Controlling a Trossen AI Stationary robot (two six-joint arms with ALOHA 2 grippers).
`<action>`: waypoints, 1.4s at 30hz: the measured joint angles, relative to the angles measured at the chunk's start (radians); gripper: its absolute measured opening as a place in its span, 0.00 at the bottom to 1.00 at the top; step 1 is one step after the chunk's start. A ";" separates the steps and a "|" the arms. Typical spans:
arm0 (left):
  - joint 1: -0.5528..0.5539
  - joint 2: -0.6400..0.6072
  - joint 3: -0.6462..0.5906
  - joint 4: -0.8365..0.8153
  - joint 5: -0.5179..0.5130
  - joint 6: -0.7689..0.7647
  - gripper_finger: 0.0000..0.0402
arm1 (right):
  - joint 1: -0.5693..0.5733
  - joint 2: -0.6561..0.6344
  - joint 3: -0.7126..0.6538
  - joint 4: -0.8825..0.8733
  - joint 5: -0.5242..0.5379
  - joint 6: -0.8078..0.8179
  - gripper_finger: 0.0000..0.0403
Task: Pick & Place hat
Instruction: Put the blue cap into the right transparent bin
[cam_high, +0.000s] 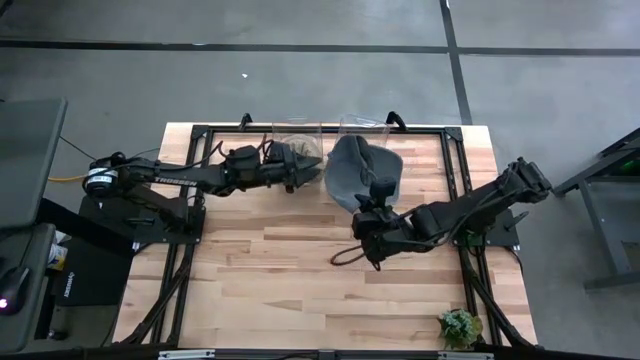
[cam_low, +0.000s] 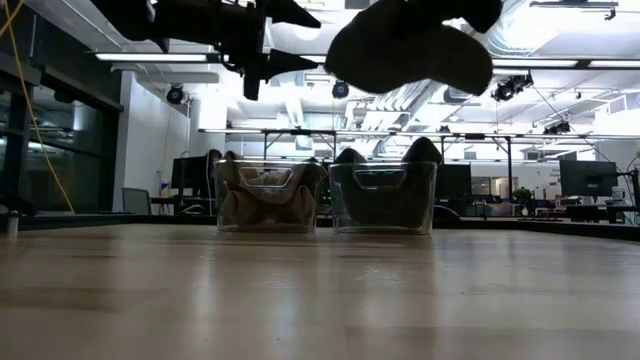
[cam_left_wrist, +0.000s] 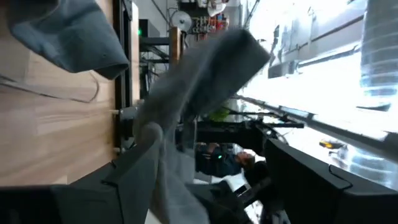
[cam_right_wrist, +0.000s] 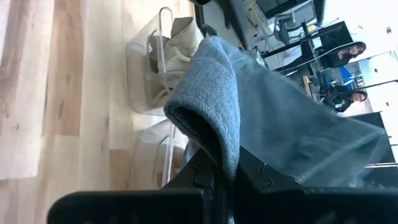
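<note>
A grey knitted hat (cam_high: 358, 165) is off the table, in front of the two clear bins at the far edge. In the low view the hat (cam_low: 400, 45) hangs high above the tabletop. My right gripper (cam_high: 368, 205) is at its near side and shut on it. My left gripper (cam_high: 308, 165) hovers by the left bin, turned on its side, its fingers open one above the other (cam_low: 298, 38). A strip of grey-olive cloth (cam_left_wrist: 199, 99) stands close in front of the left wrist camera, between those open fingers. My right gripper (cam_right_wrist: 221, 180) pinches a folded edge of the grey hat (cam_right_wrist: 208, 134) between its two fingers, several layers thick. The fingers come roughly level from the table's near right side. The hat is lifted clear and spreads away from the fingers toward the bins. My left gripper: I cannot tell whether its open fingers touch the grey-olive cloth.
Two clear bins stand side by side at the far edge: the left bin (cam_low: 268, 195) holds tan hats, the right bin (cam_low: 383, 195) dark grey ones. A small plant (cam_high: 460, 327) sits at the near right corner. A cable loop (cam_high: 345, 258) lies below the right arm.
</note>
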 joint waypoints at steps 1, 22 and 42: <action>0.004 0.000 0.000 -0.007 0.002 0.009 0.69 | -0.006 0.000 0.000 0.014 0.000 -0.017 0.03; 0.004 0.108 0.048 0.043 -0.028 0.053 0.69 | -0.098 0.000 0.000 0.266 -0.135 -0.236 0.03; 0.004 0.136 0.187 -0.169 0.025 0.082 0.59 | -0.097 0.001 0.000 0.303 -0.174 -0.273 0.03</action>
